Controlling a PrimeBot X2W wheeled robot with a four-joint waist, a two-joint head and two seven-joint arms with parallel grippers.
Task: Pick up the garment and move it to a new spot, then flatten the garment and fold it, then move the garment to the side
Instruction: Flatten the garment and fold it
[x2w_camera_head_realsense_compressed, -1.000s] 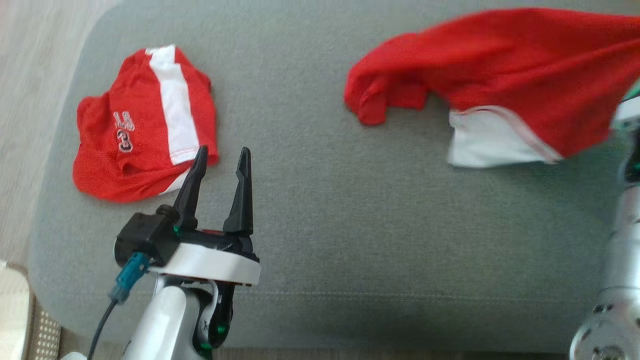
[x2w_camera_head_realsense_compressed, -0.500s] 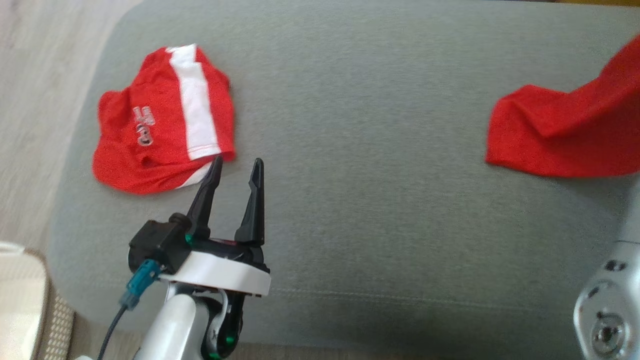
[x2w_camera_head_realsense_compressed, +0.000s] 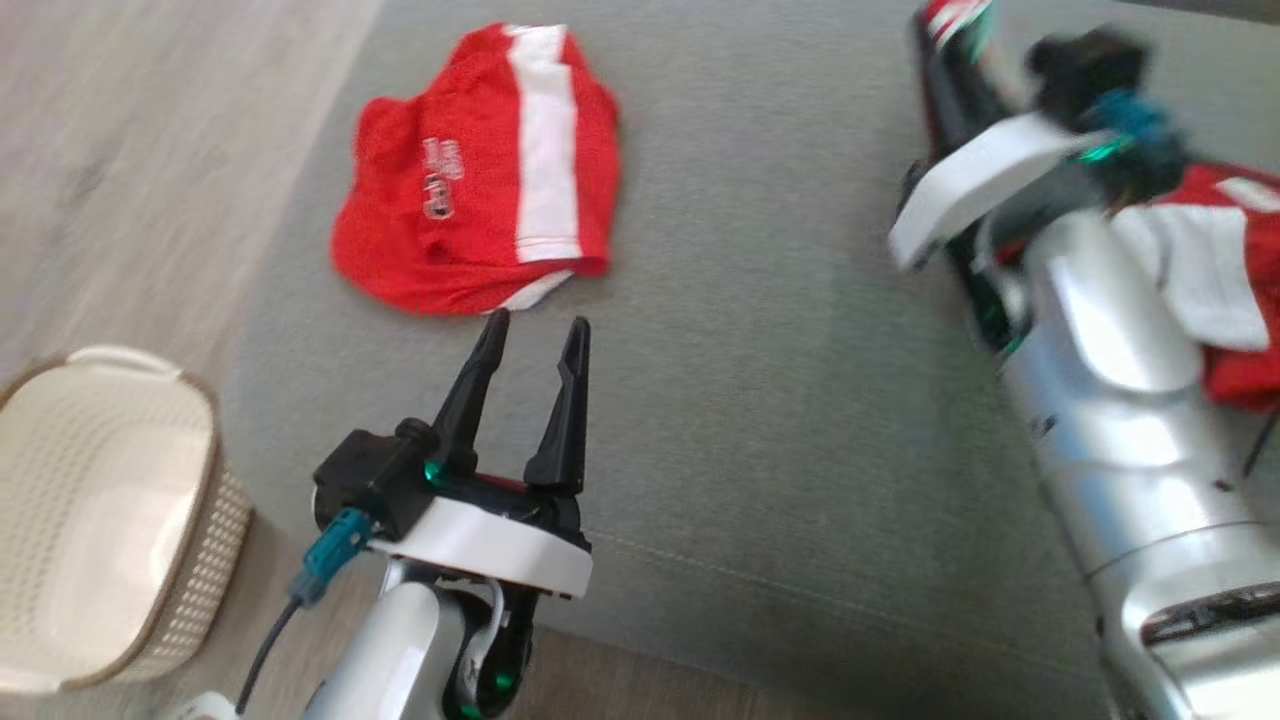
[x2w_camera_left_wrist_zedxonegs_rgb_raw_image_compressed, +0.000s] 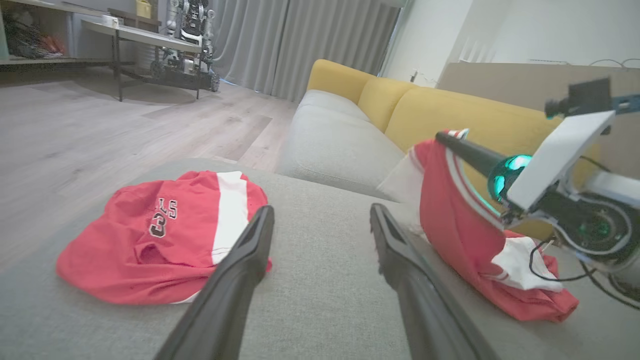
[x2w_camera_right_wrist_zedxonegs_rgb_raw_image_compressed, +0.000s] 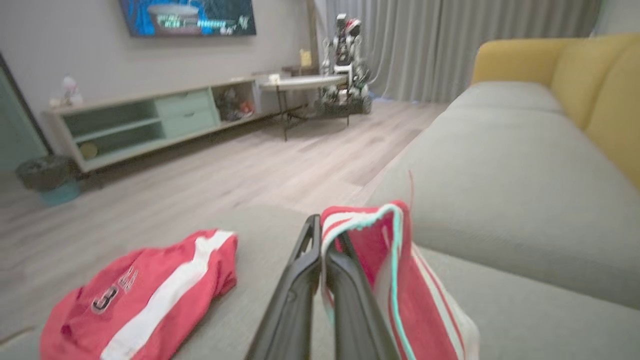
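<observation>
The garment (x2w_camera_left_wrist_zedxonegs_rgb_raw_image_compressed: 450, 215), red with white trim, hangs by one edge from my right gripper (x2w_camera_right_wrist_zedxonegs_rgb_raw_image_compressed: 320, 235), which is shut on it. Its lower part is bunched on the grey cushion (x2w_camera_head_realsense_compressed: 760, 350). In the head view the right gripper (x2w_camera_head_realsense_compressed: 930, 40) is blurred at the upper right, with the garment (x2w_camera_head_realsense_compressed: 1240, 375) partly hidden behind the silver forearm. My left gripper (x2w_camera_head_realsense_compressed: 538, 322) stands open and empty over the cushion. It sits just in front of a second red garment (x2w_camera_head_realsense_compressed: 470, 230) with a white stripe and a number print, which lies crumpled at the cushion's left end.
A cream woven basket (x2w_camera_head_realsense_compressed: 120, 500) stands on the wooden floor at the lower left, beside the cushion. A yellow sofa back (x2w_camera_left_wrist_zedxonegs_rgb_raw_image_compressed: 440, 110) rises behind the seat. Across the room are a low table, a media unit and curtains.
The head camera has swung, so the whole picture has shifted and the basket is now in it. My right arm has come further into it, a little lower, with the garment hanging from it. The left gripper stays open.
</observation>
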